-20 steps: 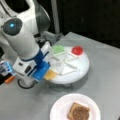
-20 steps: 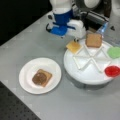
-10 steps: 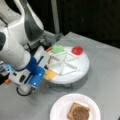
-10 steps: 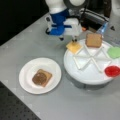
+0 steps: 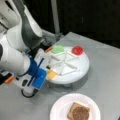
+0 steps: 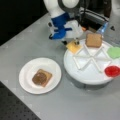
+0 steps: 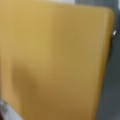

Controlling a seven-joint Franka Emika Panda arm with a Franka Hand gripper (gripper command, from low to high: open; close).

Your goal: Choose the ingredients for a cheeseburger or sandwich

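Gripper [image 6: 75, 43] right over cheese square [image 6: 73, 46] at divided tray [image 6: 85, 75] edge; jaws fully open. Toast plus patty [image 6: 40, 78] plated. Risk: thin slice slipping, overhanging rim.

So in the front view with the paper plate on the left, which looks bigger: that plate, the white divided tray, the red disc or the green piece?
1. White divided tray
2. Paper plate
3. Red disc and green leafy piece: look about alike and both are cut by the frame's edge, so unranked.

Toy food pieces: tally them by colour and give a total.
Tan-brown toast squares: 2
Dark brown round patty: 1
Yellow cheese square: 1
Green leafy piece: 1
Red disc: 1
Total: 6
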